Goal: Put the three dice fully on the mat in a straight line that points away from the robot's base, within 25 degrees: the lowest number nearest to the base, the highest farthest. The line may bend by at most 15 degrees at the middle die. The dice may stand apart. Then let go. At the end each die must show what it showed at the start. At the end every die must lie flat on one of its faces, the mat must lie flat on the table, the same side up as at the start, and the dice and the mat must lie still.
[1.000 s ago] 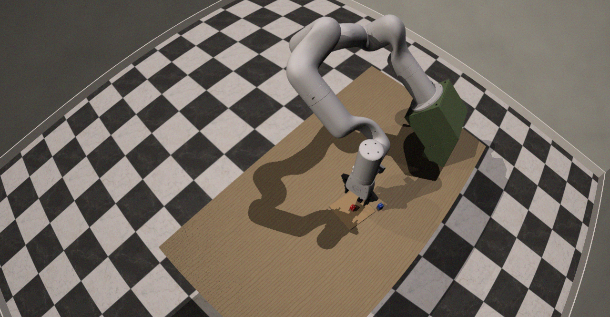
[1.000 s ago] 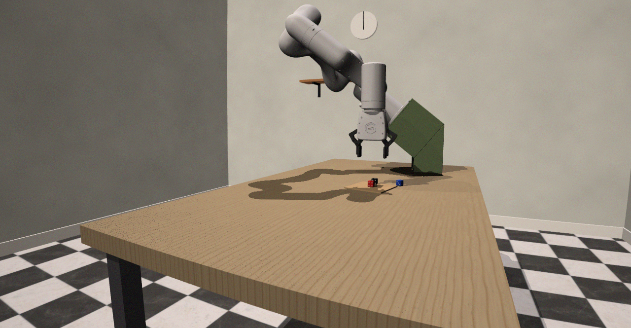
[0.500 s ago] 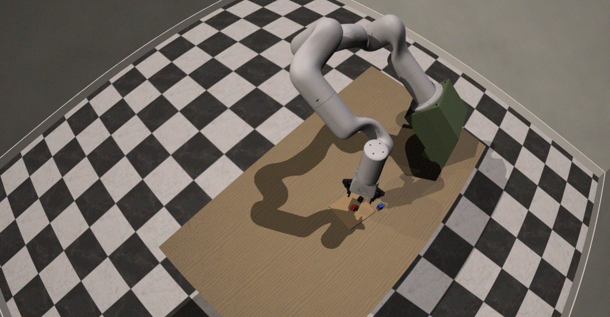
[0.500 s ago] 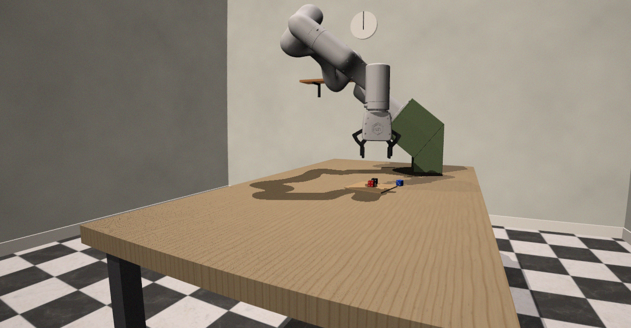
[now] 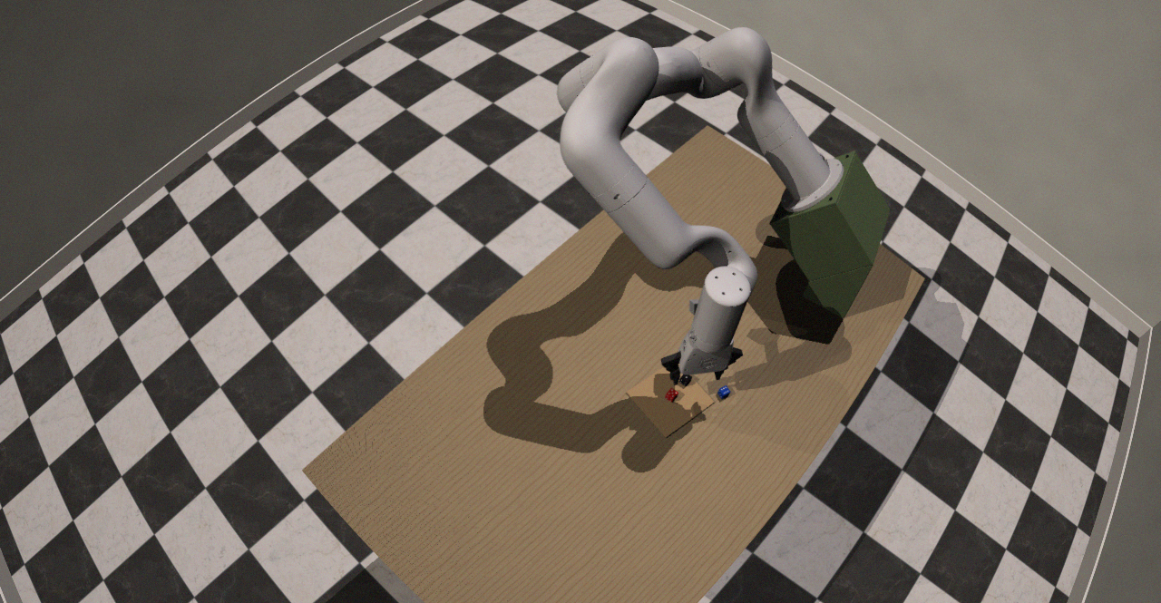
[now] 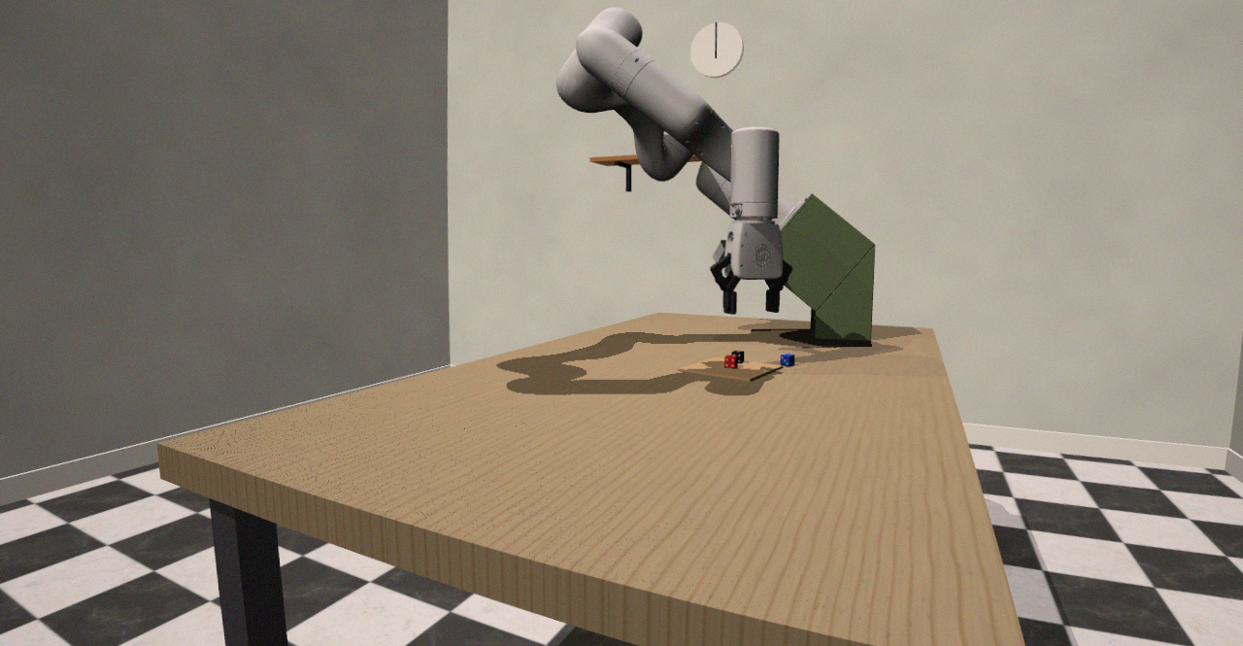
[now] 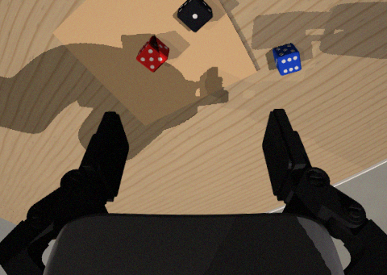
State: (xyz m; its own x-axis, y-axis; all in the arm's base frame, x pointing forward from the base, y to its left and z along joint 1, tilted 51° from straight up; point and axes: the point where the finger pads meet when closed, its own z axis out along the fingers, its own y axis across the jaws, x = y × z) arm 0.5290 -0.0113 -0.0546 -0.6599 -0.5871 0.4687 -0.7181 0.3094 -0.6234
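Observation:
A thin tan mat (image 7: 160, 38) lies flat on the wooden table; it also shows in the top view (image 5: 670, 404) and the exterior view (image 6: 725, 367). A black die (image 7: 195, 13) showing one pip and a red die (image 7: 153, 54) showing five sit on the mat, apart from each other. A blue die (image 7: 286, 59) showing six lies on the bare table just off the mat's edge. The dice also show in the exterior view: black (image 6: 737, 355), red (image 6: 729, 361), blue (image 6: 787, 359). My gripper (image 7: 194, 127) (image 6: 753, 299) hangs well above the table, open and empty.
The green base block (image 5: 832, 229) stands on the table at the far end beyond the dice. The arm's shadow falls over the mat and the table beside it.

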